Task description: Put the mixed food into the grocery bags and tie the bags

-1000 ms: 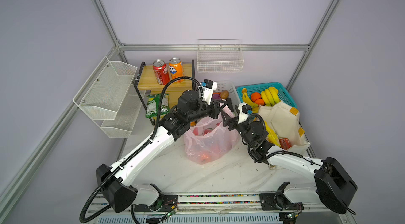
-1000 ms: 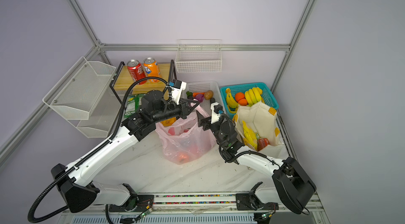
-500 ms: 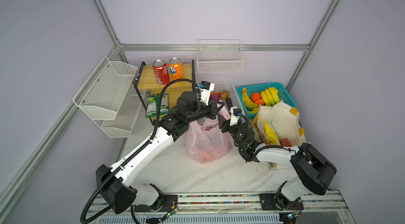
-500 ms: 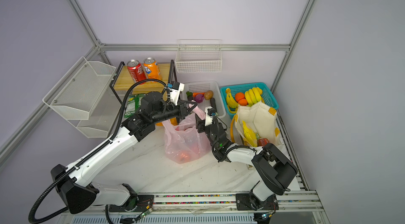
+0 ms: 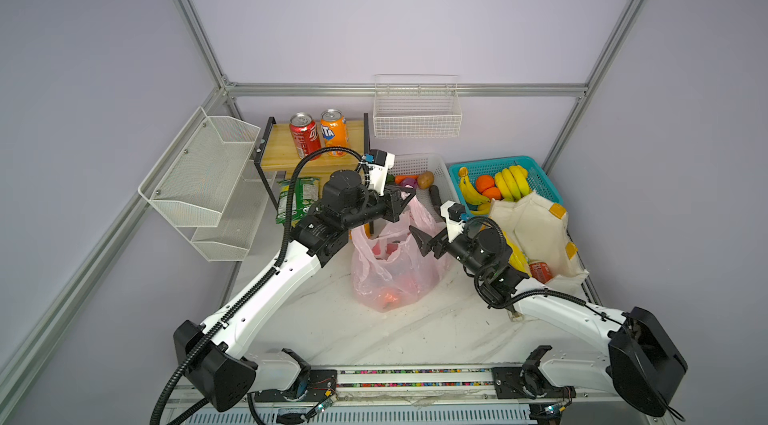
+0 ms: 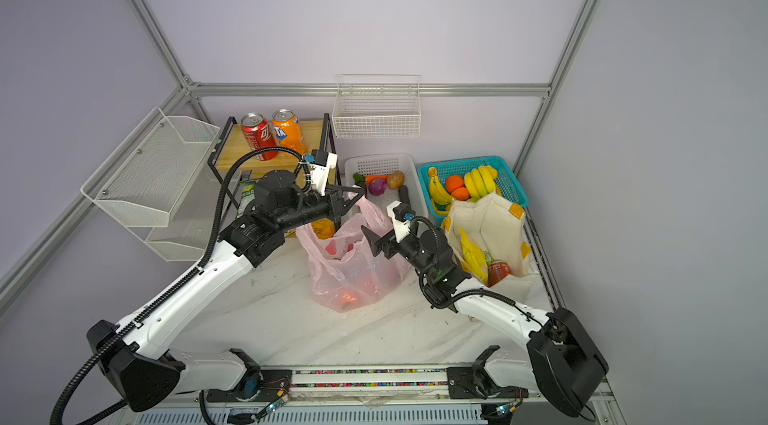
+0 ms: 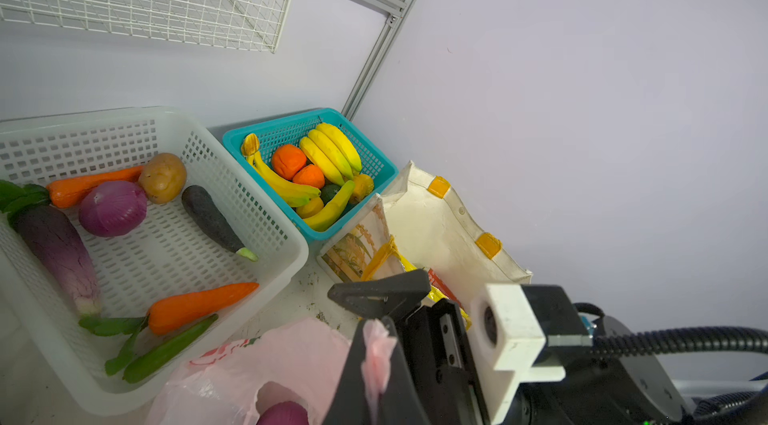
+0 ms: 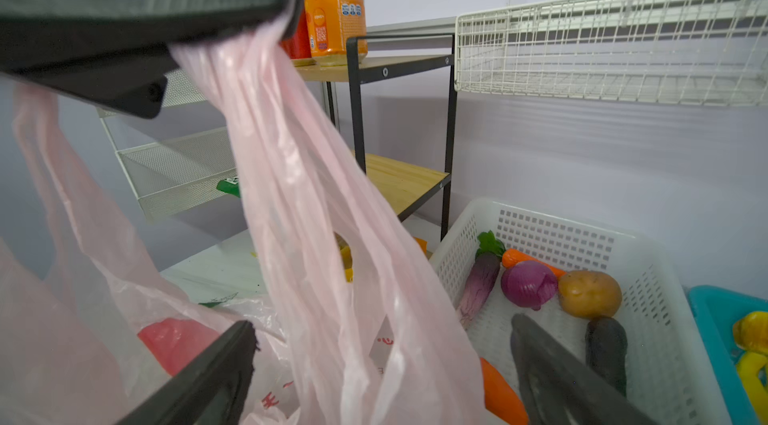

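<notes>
**Containers**
- Pink bag, centre of the table, mouth open. It holds a purple onion and red items.
- Tote, right of the bag, standing open. It holds a yellow packet and a red can.
- White basket, far centre. It holds an eggplant, a second onion, a potato, two carrots, a dark long vegetable and green pods.
- Teal basket, far right. It holds bananas and oranges.
- Shelf, far left. A shelf red can and an orange can stand on top, with a green packet below.

**Hard to make out**
- The bag's contents blur through the plastic, and the red and orange lumps at its bottom cannot be named.
- An orange-yellow thing just behind the bag is half hidden by the left arm.
- The tote's walls cut off the lower part of what is inside it.

**Grippers**
- Left gripper: jaws pressed together on the bag's far handle, which is held up and pulled taut above the bag.
- Right gripper: jaws spread wide, holding nothing, at the bag's right side over its mouth. The taut handle hangs between its fingers. Whether they touch the plastic cannot be told.
</notes>
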Controlling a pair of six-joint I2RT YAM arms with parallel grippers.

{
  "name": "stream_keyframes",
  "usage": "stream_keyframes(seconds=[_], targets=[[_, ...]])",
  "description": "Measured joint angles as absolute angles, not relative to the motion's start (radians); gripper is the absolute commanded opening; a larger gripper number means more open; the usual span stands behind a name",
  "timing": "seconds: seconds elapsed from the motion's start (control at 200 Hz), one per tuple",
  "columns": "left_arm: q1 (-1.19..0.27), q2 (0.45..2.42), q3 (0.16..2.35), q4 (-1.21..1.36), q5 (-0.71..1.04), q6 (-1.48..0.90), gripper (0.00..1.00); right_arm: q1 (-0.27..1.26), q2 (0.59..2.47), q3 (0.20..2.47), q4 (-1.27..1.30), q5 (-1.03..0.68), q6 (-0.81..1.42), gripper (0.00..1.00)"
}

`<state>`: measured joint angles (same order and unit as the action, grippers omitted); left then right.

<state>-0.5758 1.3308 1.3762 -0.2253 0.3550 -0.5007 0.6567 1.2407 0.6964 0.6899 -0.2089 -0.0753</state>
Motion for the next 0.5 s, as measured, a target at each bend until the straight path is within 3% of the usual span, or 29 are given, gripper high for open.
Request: stream_keyframes(seconds=[0.31, 0.5], targets=[[-0.572, 1.331, 1.376, -0.225, 0.382, -0.501, 0.00, 0.457, 1.348, 0.926, 0.511, -0.738, -0.159, 0.95], [-0.572, 1.331, 1.376, -0.225, 0.397, -0.501, 0.00, 0.436, 1.488, 1.047, 0.447, -0.946, -0.199, 0.79]])
